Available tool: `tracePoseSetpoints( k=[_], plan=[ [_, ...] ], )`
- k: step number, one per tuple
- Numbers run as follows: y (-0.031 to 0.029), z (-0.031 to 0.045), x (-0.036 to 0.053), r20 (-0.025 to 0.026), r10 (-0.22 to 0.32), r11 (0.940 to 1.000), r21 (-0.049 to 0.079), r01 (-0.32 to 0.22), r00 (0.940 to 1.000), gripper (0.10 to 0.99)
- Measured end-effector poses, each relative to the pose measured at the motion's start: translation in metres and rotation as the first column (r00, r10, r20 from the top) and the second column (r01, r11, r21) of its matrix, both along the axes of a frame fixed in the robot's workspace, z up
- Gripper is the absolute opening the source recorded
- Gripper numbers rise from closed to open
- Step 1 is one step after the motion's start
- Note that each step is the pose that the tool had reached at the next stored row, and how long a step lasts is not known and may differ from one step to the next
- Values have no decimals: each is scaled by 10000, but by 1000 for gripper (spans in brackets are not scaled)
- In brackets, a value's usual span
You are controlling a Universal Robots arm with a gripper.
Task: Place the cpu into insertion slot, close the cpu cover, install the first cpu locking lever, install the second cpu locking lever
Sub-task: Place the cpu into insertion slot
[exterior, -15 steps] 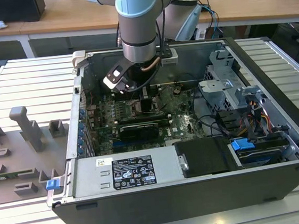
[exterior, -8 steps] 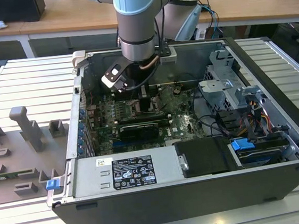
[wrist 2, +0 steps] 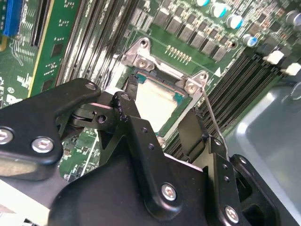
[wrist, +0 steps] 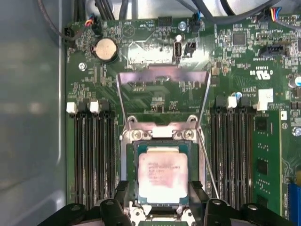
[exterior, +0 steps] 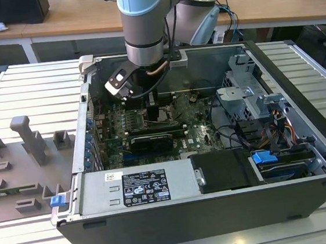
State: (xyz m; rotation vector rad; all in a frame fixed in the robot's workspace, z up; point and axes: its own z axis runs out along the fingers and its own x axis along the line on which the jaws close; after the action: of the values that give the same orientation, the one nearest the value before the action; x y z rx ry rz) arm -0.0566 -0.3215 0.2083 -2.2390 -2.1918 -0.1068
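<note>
- Fingers (wrist 2: 124, 106) of gripper (wrist: 161, 189) sit low over the socket, one each side of cpu (wrist: 163, 172). They are spread slightly wider than the chip, so it looks unclamped.
- cpu lies flat inside insertion slot (wrist: 162, 143), square to its rim; judged seated.
- locking lever (wrist: 209, 165) stands free beside the slot, so nothing pins the frame down.
- cpu cover (wrist: 162, 74) is tipped up beyond the slot, its window clear of the chip. That gives the fingers top access.
- Exterior view: arm (exterior: 144, 25) reaches straight down into open case (exterior: 220, 221) on desk (exterior: 26, 95).
</note>
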Motion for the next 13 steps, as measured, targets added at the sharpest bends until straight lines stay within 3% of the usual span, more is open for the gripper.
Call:
tracePoseSetpoints(
  k=[5, 9, 13],
  plan=[
    [0, 7, -56, -1, -1, 10000, 71, 1, 10000, 616],
    [0, 57, -75, 0, -1, 9999, 164, 1, 10000, 616],
    [0, 63, -161, 0, 0, 9998, 195, 0, 10000, 616]
  ],
)
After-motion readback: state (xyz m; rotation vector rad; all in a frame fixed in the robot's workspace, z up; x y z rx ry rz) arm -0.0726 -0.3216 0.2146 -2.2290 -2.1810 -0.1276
